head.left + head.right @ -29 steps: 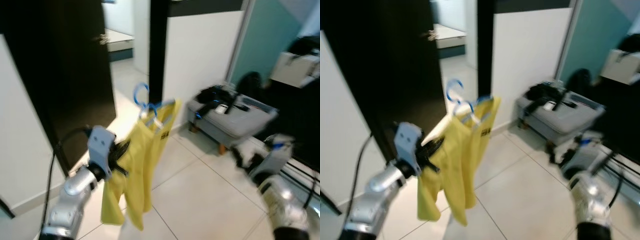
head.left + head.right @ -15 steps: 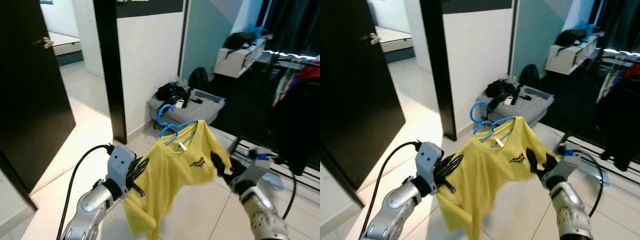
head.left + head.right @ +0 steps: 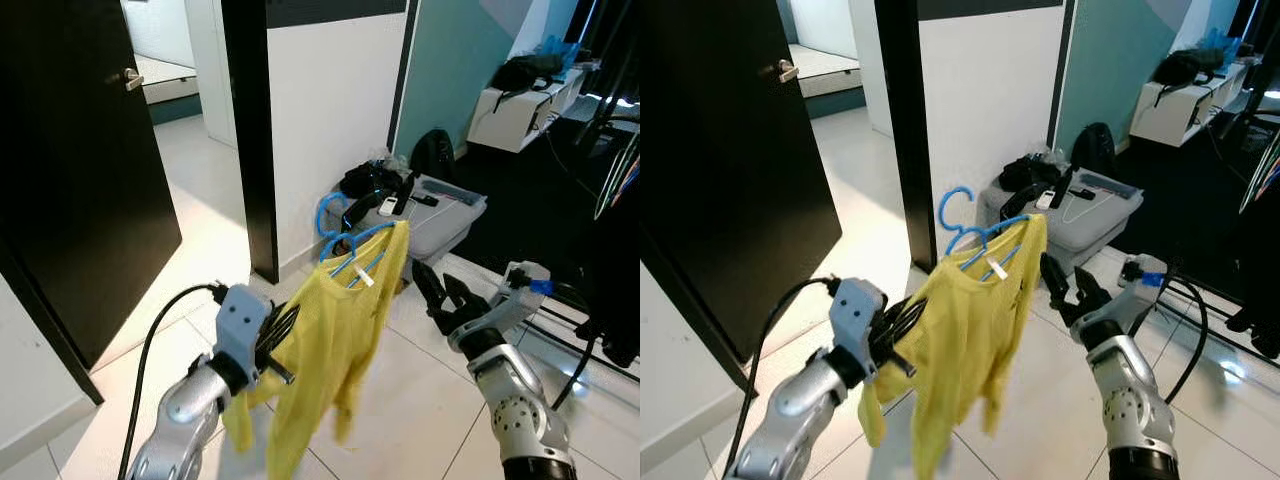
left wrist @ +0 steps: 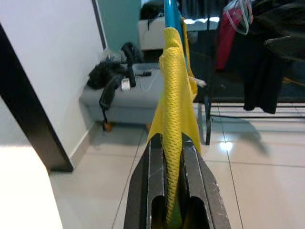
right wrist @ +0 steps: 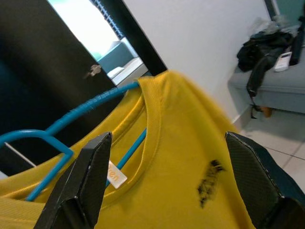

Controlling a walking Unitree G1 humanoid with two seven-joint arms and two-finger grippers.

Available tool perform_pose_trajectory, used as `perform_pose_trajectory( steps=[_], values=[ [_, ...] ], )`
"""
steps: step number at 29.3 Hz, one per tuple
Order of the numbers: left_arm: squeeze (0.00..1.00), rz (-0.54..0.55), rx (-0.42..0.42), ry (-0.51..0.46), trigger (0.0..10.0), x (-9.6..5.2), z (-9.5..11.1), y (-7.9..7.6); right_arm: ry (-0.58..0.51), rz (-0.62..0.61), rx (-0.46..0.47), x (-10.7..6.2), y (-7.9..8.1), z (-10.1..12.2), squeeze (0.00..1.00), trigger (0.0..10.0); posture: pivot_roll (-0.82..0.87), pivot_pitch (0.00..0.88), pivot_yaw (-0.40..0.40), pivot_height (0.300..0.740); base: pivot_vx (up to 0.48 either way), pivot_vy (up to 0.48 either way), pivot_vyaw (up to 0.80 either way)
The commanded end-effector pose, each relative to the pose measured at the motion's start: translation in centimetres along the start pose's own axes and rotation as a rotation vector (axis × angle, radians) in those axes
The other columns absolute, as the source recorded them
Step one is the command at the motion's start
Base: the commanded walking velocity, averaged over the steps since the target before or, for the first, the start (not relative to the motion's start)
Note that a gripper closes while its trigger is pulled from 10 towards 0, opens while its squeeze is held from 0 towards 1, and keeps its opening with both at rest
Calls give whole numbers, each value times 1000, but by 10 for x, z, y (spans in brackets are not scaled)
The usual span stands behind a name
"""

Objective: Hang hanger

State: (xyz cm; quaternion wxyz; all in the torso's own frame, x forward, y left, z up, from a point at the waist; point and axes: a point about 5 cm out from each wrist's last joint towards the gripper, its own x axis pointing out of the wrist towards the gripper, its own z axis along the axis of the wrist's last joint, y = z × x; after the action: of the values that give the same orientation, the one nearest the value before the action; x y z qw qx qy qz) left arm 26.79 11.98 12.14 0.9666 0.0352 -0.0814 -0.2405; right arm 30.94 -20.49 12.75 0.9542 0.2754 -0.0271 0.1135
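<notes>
A yellow T-shirt (image 3: 345, 320) hangs on a blue hanger (image 3: 333, 216) whose hook sticks up above the collar. My left gripper (image 3: 277, 338) is shut on the shirt's shoulder over the hanger's arm. In the left wrist view the two fingers (image 4: 153, 167) clamp the yellow cloth (image 4: 172, 95). To the right of the shirt, at about collar height, my right gripper (image 3: 440, 292) stands open and close beside it. In the right wrist view its fingers (image 5: 86, 181) are spread wide, with the shirt's collar (image 5: 176, 143) and the hanger (image 5: 95, 107) between them.
A grey bench (image 3: 445, 215) piled with black things stands against the white wall ahead. An open black door (image 3: 80, 150) is on the left. On the right is a rail with dark clothes (image 4: 257, 71) and a cable on the tiled floor (image 3: 420, 400).
The camera has swung a little. The shirt has turned partly away from me and hangs narrower. My right gripper now stands beside the shirt rather than at its sleeve.
</notes>
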Motion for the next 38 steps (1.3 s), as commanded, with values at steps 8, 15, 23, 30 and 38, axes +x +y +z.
perform_pose_trajectory(
  steps=[8,15,23,30,38],
  values=[
    [0,243,-21,8,10000,-22,-8,26,79,-102,-84,-22,-26,0,0,10000,-46,0,-52,740,0,0,-800],
    [0,443,6,75,10000,-44,-21,62,231,-117,-312,-48,-35,-15,0,10000,-58,0,-69,740,0,0,-800],
    [0,533,62,100,10000,-54,-23,85,247,-126,-361,-54,-39,-11,0,10000,-50,0,-89,740,0,0,-700],
    [0,461,85,67,10000,-50,-15,83,238,-120,-378,-51,-39,-7,0,10000,-43,0,-95,740,0,0,0],
    [0,321,79,-2,10000,-34,-4,64,182,-101,-341,-40,-32,-2,0,10000,-36,0,-99,740,0,0,-500]
  ],
)
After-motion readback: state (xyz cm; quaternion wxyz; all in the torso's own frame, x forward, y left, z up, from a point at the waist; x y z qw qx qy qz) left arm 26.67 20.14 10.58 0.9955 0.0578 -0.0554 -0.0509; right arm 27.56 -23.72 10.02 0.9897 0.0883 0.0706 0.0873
